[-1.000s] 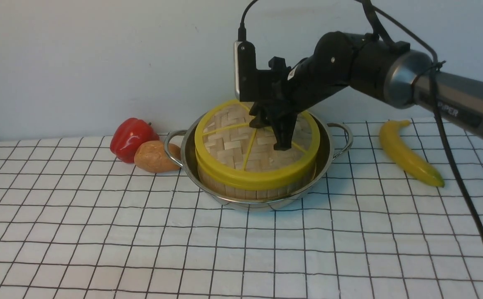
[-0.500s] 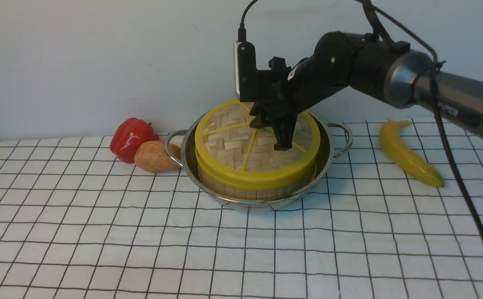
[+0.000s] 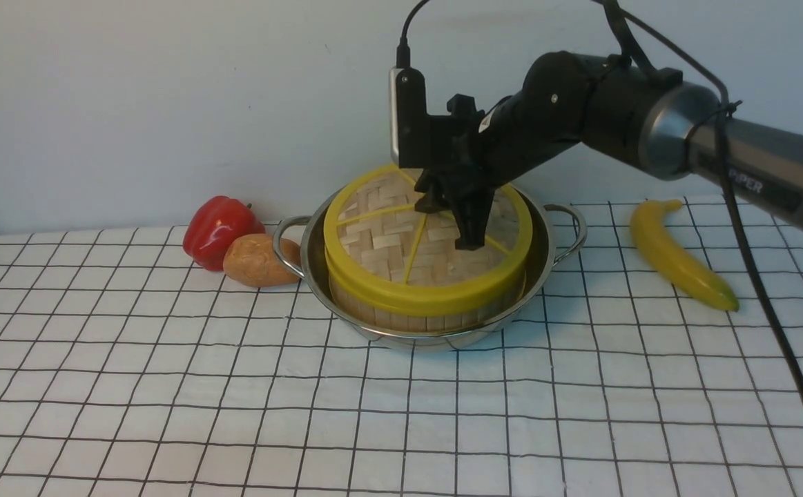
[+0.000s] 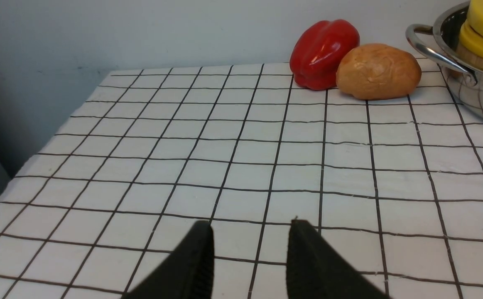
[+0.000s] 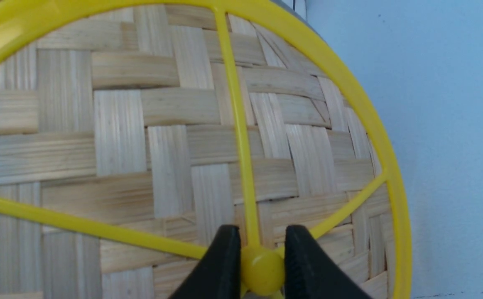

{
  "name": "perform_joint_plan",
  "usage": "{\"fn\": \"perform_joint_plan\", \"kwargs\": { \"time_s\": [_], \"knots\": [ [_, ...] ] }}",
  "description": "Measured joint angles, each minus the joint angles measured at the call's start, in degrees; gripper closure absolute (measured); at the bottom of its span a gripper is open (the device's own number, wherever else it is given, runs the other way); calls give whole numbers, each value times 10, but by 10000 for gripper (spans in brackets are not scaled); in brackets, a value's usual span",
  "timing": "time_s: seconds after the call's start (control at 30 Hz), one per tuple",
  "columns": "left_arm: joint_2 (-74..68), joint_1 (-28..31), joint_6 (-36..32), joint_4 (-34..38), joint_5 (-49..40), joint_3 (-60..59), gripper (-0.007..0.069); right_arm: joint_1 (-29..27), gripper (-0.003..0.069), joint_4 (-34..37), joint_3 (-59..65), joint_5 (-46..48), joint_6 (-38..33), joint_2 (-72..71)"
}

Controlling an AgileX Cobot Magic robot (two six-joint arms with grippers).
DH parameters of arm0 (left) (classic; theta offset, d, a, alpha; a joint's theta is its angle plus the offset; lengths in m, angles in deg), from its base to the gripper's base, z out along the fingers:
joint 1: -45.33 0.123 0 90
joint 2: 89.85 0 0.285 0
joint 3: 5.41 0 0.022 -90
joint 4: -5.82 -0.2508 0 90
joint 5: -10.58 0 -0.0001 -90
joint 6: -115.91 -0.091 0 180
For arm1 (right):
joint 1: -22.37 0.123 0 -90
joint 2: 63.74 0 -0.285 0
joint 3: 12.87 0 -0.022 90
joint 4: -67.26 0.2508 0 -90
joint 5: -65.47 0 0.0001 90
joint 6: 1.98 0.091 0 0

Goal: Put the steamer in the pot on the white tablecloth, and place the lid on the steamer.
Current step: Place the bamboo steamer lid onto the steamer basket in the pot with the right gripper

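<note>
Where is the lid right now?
Front view, centre back: the lid sits on the steamer inside the pot, its hub pinched by the right gripper.

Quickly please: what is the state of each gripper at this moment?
Left gripper: open, holding nothing.
Right gripper: closed on the lid, at its central hub.
</note>
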Motion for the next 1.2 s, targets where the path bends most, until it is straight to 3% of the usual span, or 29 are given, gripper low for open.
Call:
{"fn": "perform_joint_plan", "kwargs": {
  "time_s": [0.47, 0.63, 0.73, 0.87, 1.07, 1.2],
  "knots": [
    [0, 0, 0, 0, 0, 0, 382, 1, 511, -25, 0, -1, 9, 0],
    [0, 0, 0, 0, 0, 0, 382, -1, 403, -44, 0, -3, 9, 0],
    [0, 0, 0, 0, 0, 0, 382, -1, 286, -48, -1, -9, 9, 0],
    [0, 0, 0, 0, 0, 0, 382, -1, 221, -50, -1, -14, 9, 0],
    [0, 0, 0, 0, 0, 0, 382, -1, 228, -61, -1, -15, 13, 0],
    [0, 0, 0, 0, 0, 0, 382, -1, 271, -94, -1, -12, 42, -2]
  ]
}}
